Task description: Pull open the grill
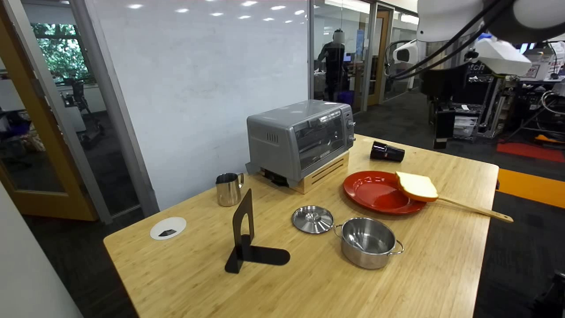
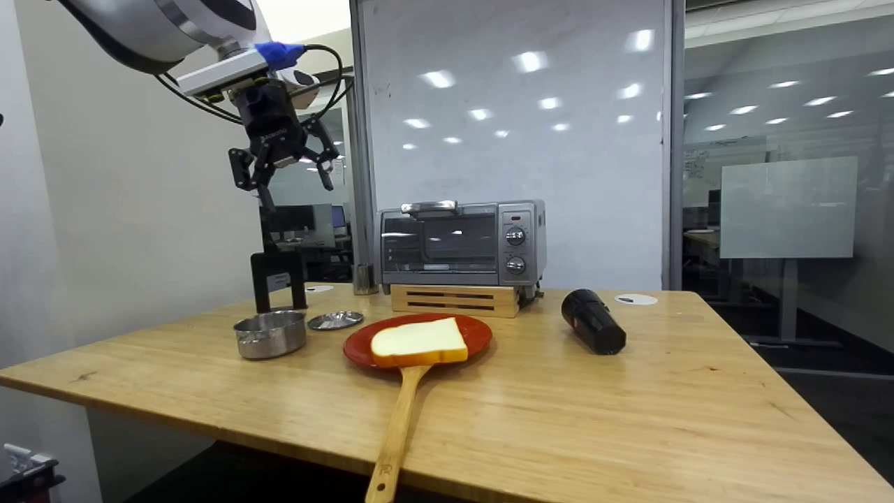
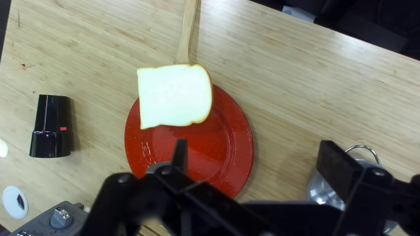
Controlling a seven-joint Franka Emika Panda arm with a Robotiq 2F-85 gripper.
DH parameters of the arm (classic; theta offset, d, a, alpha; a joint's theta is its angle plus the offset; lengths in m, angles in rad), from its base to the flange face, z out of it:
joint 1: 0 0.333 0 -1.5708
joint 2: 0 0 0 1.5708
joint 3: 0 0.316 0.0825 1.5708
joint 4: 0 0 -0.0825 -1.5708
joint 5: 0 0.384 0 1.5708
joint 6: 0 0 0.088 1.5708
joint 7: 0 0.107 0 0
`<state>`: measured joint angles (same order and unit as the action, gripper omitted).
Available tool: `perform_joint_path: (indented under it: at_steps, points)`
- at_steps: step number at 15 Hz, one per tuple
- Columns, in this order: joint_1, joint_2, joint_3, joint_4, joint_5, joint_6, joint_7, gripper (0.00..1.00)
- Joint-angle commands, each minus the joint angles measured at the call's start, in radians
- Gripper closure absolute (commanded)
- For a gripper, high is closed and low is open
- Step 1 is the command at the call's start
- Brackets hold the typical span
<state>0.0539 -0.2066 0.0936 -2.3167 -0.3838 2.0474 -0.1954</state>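
The grill is a boxy silver-grey toaster oven (image 1: 276, 117) with a dark glass door, seen in both exterior views (image 2: 457, 241). Its door is shut, with a shiny handle (image 2: 429, 207) along the top edge and knobs beside it. It stands on a slotted wooden base (image 2: 454, 307). A corner of it with a knob shows at the lower left of the wrist view (image 3: 42, 221). My gripper (image 2: 297, 197) is open and empty, high above the table, in front of the grill and off to its side. In the wrist view its fingers (image 3: 252, 144) are wide apart.
A red plate (image 1: 368, 194) holds a bread slice (image 2: 419, 339) on a wooden spatula (image 2: 397, 426). A steel pot (image 1: 368, 251), lid (image 1: 312, 219), black L-shaped stand (image 1: 265, 255), metal pitcher (image 1: 227, 192) and black cup (image 2: 592, 321) are on the table. A whiteboard (image 2: 594, 175) stands behind the grill.
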Motion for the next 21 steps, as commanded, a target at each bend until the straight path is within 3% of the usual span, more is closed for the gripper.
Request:
perform_joint_path:
  at_steps: [1,10,11,12,13,16,21]
  points:
    - [0.008,-0.002,-0.009,-0.002,0.029,0.0,0.018,0.0]
    - [-0.002,-0.013,-0.002,-0.014,0.036,0.017,0.265,0.0]
    - [-0.033,0.106,-0.037,0.195,0.037,-0.075,0.189,0.0]
    - [-0.036,0.114,-0.041,0.215,0.035,-0.09,0.189,0.0]
    - [-0.012,0.021,-0.019,0.067,0.02,-0.024,0.235,0.0]
    - [-0.031,0.076,-0.049,0.179,0.02,-0.06,0.203,0.0]
    - [-0.03,0.098,-0.047,0.191,0.02,-0.061,0.203,0.0]
